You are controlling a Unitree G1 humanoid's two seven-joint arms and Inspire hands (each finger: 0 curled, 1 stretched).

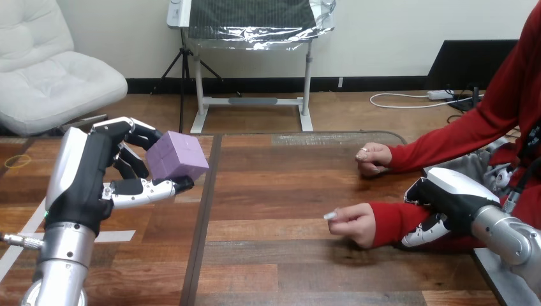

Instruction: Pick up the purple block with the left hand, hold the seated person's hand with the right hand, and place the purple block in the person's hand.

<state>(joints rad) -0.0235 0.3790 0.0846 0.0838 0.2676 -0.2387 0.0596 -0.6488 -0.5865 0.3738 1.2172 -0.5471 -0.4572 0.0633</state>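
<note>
Now, left hand (96, 175) clamps matte purple cube block (179, 157); right hand (450, 194) at red sleeve (397, 220) behind person's nearer hand (353, 223), grip unclear; secure wrist first.

On my feed a white wall (383, 38) runs across twelve o'clock, with wood floor (357, 111) below it. A white chair (57, 83) sits at ten. A white stand (252, 102) at twelve carries what looks like a foil-covered panel (252, 19). At two there's a dark screen (469, 64) and a white cable (408, 102).

Left hand (96, 185) grips the purple block (179, 156) aloft; right hand (446, 196) curls round the person's forearm (390, 223).
</note>
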